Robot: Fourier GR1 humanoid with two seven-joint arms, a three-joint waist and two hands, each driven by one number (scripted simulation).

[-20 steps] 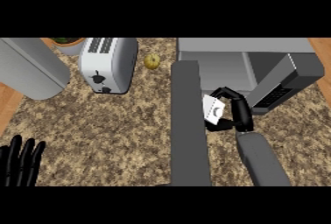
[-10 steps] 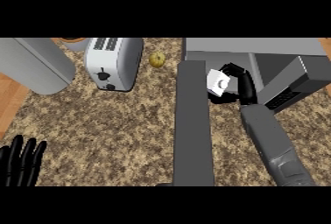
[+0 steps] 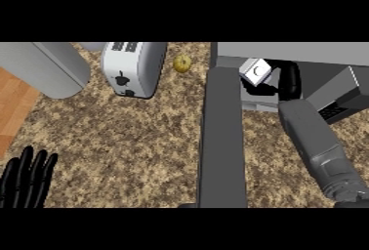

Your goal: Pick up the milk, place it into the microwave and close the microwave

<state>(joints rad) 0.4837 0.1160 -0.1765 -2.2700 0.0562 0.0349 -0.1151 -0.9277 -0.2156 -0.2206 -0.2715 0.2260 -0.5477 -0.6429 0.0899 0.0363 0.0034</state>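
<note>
The white milk carton (image 3: 255, 71) is held inside the opening of the grey microwave (image 3: 288, 51) at the upper right. My right hand (image 3: 282, 82) is shut on it, fingers curled round its right side, with the grey forearm stretching down to the lower right. The microwave's door (image 3: 222, 139) stands open, seen edge-on as a long grey slab running toward the view's lower edge, left of my right arm. My left hand (image 3: 27, 178) rests open at the lower left edge, fingers up, far from the milk.
A white toaster (image 3: 132, 66) stands at the upper middle left. A large grey rounded container (image 3: 43, 68) lies at the upper left. A small yellowish fruit (image 3: 182, 63) sits between toaster and microwave. Wooden floor shows past the counter's left edge.
My right hand has carried the milk carton up and away from me, from beside the open door into the microwave's opening. The left hand has stayed still.
</note>
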